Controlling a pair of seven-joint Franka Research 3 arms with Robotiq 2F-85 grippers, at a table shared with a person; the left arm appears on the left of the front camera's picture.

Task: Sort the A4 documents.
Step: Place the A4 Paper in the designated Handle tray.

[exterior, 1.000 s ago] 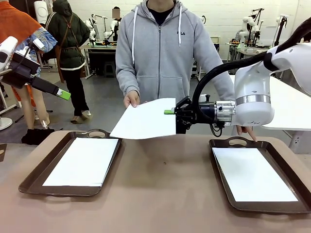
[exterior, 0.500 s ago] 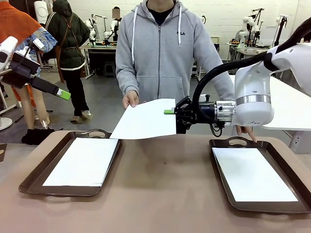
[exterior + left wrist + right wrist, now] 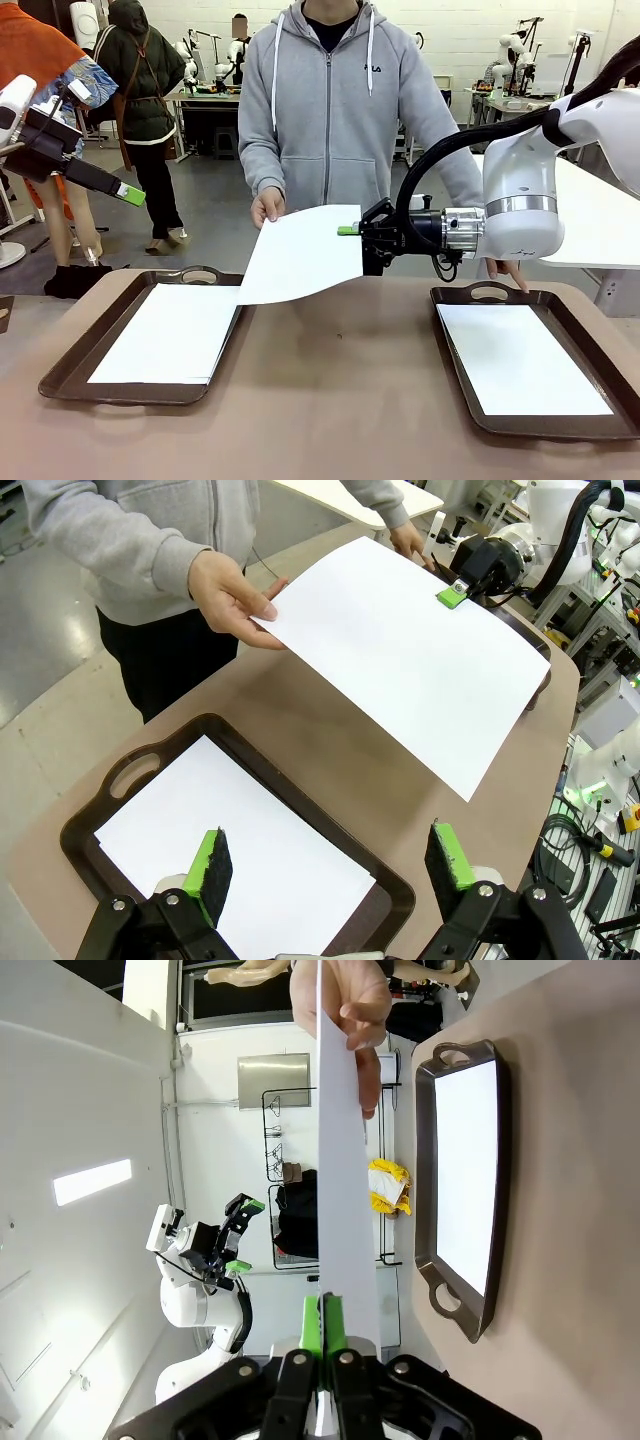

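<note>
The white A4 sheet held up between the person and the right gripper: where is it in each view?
Front view: white A4 sheet at centre, above the table.
Left wrist view: upper middle, above the table.
Right wrist view: edge-on vertical strip at centre.
Shared landmark: dark brown handled tray holding paper.

bright even indoor light, soft shadows, sharp pics; wrist views bend at edges.

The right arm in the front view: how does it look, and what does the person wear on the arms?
The right arm is glossy white with a silver ring, and a black cable loops above it. Its right gripper is black with green pads. The person's sleeves are light grey, part of a zipped hoodie with white drawstrings.
</note>
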